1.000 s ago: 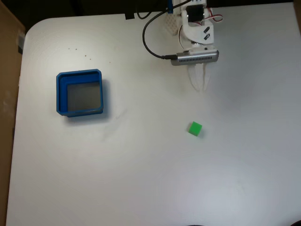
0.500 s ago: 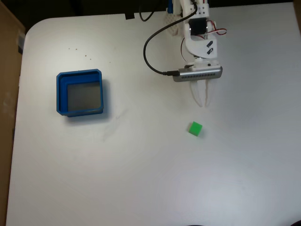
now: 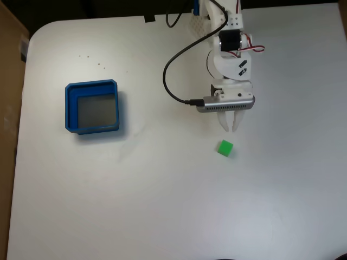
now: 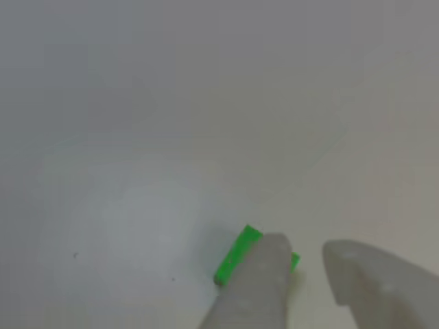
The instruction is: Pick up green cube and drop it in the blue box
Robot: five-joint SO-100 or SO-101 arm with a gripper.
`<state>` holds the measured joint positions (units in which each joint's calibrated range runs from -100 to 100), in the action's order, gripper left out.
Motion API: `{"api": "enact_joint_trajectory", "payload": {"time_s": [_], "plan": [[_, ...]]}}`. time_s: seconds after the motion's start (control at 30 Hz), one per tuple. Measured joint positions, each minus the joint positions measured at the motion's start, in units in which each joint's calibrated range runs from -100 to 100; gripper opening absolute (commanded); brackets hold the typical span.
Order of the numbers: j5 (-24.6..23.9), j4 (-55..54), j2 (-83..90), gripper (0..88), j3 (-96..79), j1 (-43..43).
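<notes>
The green cube point(image 3: 225, 148) lies on the white table, right of the middle in the fixed view. My gripper point(image 3: 230, 129) hangs just above it in the picture, fingers pointing toward the cube, slightly open and holding nothing. In the other view the cube point(image 4: 235, 258) shows as a green sliver partly hidden behind the left of my two pale fingers point(image 4: 260, 281), with the gripper point(image 4: 306, 250) parted by a narrow gap. The blue box point(image 3: 69, 108) sits far to the left, its grey floor bare.
A black cable point(image 3: 172, 51) loops from the arm's base to the wrist camera bar. The table's left edge meets a brown cardboard surface point(image 3: 8, 108). Open white tabletop lies between the cube and the box.
The arm has reached down the picture toward the green cube, bringing the fingertips from well above it to just short of it. Cube and box have not moved.
</notes>
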<state>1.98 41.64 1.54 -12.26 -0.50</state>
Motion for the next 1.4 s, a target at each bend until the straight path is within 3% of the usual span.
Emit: {"api": "enact_joint_trajectory", "payload": {"time_s": [0.17, 0.4, 0.8, 1.0, 1.4], "plan": [[-0.1, 7.6, -9.7, 0.8, 10.0, 0.0], [-0.6, 8.7, -15.5, 0.9, 14.6, 0.0], [-15.4, 8.7, -15.6, 0.8, 14.8, 0.0], [-17.2, 8.7, -15.6, 1.6, 14.8, -0.5], [-17.4, 8.8, -15.6, 27.0, 14.8, -0.8]]}}
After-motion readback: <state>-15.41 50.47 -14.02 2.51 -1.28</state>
